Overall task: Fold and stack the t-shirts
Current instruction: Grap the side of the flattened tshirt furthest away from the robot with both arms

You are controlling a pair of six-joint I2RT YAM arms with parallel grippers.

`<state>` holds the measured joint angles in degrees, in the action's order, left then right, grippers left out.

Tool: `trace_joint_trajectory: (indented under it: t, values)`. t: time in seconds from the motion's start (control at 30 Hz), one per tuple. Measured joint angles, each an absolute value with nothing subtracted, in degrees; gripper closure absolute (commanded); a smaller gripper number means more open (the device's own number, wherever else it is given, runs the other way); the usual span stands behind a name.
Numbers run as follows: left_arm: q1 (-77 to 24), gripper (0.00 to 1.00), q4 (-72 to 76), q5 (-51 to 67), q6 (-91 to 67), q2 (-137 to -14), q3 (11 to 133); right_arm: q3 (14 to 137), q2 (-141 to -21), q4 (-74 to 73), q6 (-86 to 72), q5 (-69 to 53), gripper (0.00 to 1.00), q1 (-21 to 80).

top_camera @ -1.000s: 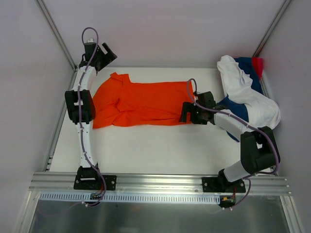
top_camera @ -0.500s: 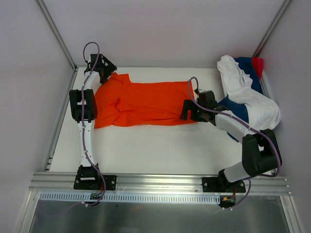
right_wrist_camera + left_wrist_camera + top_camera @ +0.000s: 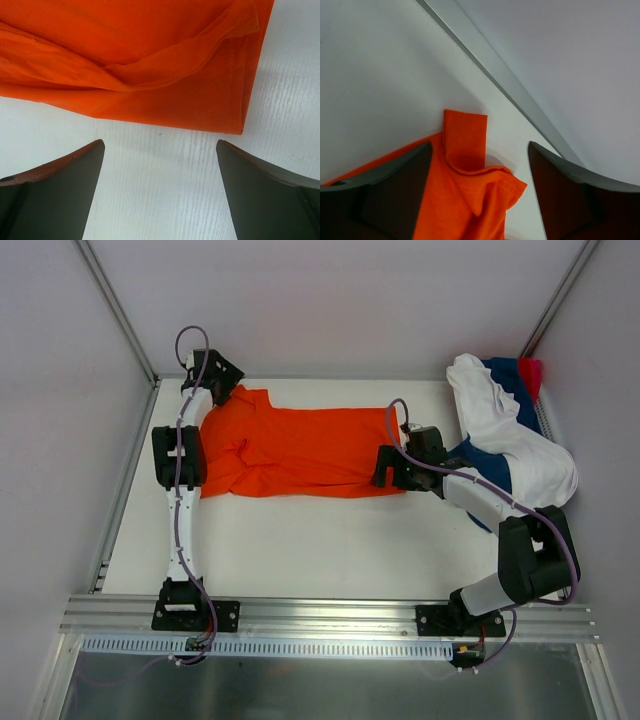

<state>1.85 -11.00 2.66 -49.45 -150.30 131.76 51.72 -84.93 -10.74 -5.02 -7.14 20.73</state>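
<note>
The bright orange t-shirt (image 3: 290,450) lies spread lengthwise on the white table, collar end to the left. My left gripper (image 3: 222,382) hangs open over its far-left sleeve corner (image 3: 470,165), which is folded over and lies between the fingers. My right gripper (image 3: 385,468) is open and empty, just off the shirt's near-right hem corner (image 3: 235,120), over bare table. The white t-shirt (image 3: 505,430), the navy blue one (image 3: 490,465) and the red-pink one (image 3: 530,370) lie heaped at the far right.
White walls with metal rails (image 3: 115,310) enclose the table on three sides. The left gripper is close to the back-left corner rail (image 3: 500,75). Bare table (image 3: 320,540) lies in front of the orange shirt. An aluminium base rail (image 3: 330,615) runs along the near edge.
My left gripper has come down onto the orange shirt's sleeve corner. My right gripper has shifted slightly at the hem. The orange shirt's left part has shifted slightly right.
</note>
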Motion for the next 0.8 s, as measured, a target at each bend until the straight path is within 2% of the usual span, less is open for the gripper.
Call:
trace_joint_trajectory:
  t: [0.1, 0.23, 0.53, 0.57, 0.67, 0.7, 0.73, 0.8]
  values:
    - [1.8, 0.41, -9.9, 2.6, -50.3, -152.0, 133.3, 51.7, -84.9, -10.8, -4.9, -6.8, 0.0, 20.7]
    - [1.8, 0.51, -8.2, 2.7, -51.0, -153.3, 133.9, 51.7, -85.0, -10.8, -4.8, -6.7, 0.0, 20.7]
    - [1.8, 0.67, -5.8, 3.0, -52.5, -155.4, 135.3, 51.7, -85.2, -10.8, -4.8, -6.7, 0.01, 20.7]
    - [1.8, 0.73, -5.4, 3.1, -52.8, -155.5, 135.3, 51.7, -85.2, -10.8, -4.8, -6.7, 0.0, 20.7]
    - [1.8, 0.81, -4.8, 3.4, -53.6, -156.1, 135.3, 51.7, -85.3, -10.9, -4.8, -6.6, 0.01, 20.7]
    - [1.8, 0.92, -4.4, 3.8, -54.0, -156.4, 135.4, 51.7, -85.3, -10.9, -4.8, -6.6, 0.0, 20.7]
    - [1.9, 0.98, -4.2, 4.1, -54.5, -156.6, 135.5, 51.7, -85.4, -10.9, -4.8, -6.6, 0.01, 20.7]
    - [1.9, 1.0, -3.5, 4.7, -55.2, -157.1, 135.5, 51.7, -85.5, -10.9, -4.8, -6.6, 0.01, 20.7]
